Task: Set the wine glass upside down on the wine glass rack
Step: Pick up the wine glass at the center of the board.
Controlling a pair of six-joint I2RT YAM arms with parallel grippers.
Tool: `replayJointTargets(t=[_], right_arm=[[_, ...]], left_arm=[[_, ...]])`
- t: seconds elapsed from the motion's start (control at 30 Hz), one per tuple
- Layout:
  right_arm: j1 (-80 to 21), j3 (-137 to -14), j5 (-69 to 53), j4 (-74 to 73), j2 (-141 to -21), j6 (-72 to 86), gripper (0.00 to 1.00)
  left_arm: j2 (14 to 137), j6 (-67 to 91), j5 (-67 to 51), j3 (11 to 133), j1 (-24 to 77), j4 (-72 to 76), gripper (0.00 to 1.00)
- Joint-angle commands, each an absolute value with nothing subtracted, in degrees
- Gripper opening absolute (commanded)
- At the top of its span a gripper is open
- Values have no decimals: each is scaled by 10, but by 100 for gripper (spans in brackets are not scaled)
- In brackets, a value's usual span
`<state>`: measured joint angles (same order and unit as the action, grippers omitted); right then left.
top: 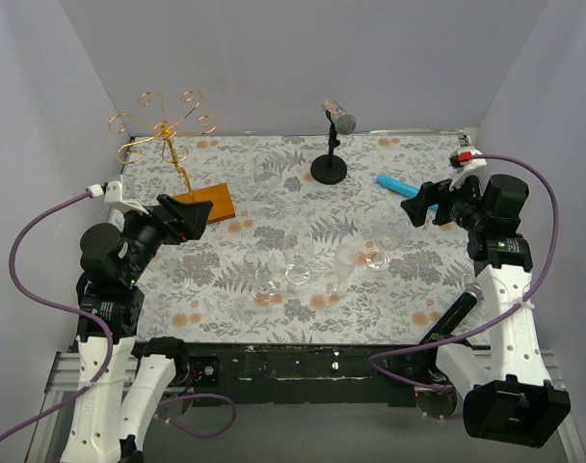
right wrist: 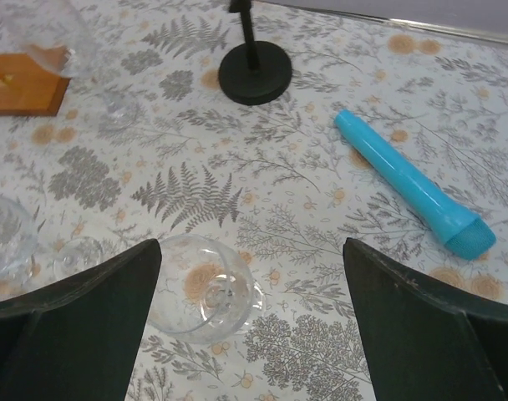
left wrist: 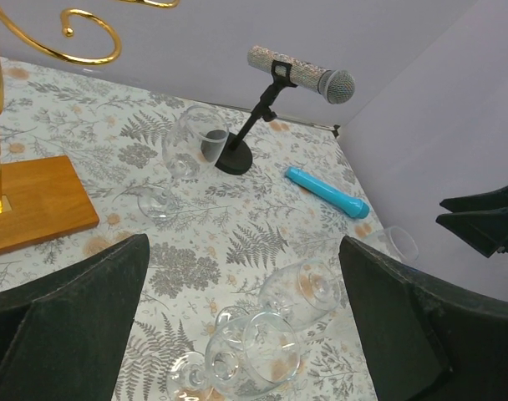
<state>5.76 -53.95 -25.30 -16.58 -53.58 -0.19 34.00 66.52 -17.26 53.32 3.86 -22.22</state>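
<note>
Right hand (right wrist: 252,334) spread, empty, over wine glass (right wrist: 205,296) at lower centre of wrist view; left hand (top: 189,220) spread too, near wine glass rack (top: 168,135), upper left of top view. Risk: slick bowl (clear, thin stem) slipping from pinch, toppling neighbour glasses (top: 298,270).

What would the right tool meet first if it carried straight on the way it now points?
The right tool would probably meet the clear wine glass just ahead, slightly to one side; depth is unclear, so it may reach bare tablecloth instead.

gold wine glass rack (top: 168,131), orange-brown base (top: 210,204), grey fern-print tablecloth (top: 226,253), blue tube (right wrist: 411,187), black microphone stand (top: 329,170)
</note>
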Motion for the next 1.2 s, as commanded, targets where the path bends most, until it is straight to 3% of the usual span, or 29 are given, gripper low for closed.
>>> replayJointTargets(t=[0.0,0.87,1.17], right_arm=[[59,-579,-469,-196,-544,-168,98],[1,-666,-548,-389,-594,-453,98],[-87,-723,-570,-531,-653,-669,98]], left_arm=[[345,689,-217,551,37,-212,98],[363,737,-273,547,37,-190,98],[364,750,-289,543,37,-190,98]])
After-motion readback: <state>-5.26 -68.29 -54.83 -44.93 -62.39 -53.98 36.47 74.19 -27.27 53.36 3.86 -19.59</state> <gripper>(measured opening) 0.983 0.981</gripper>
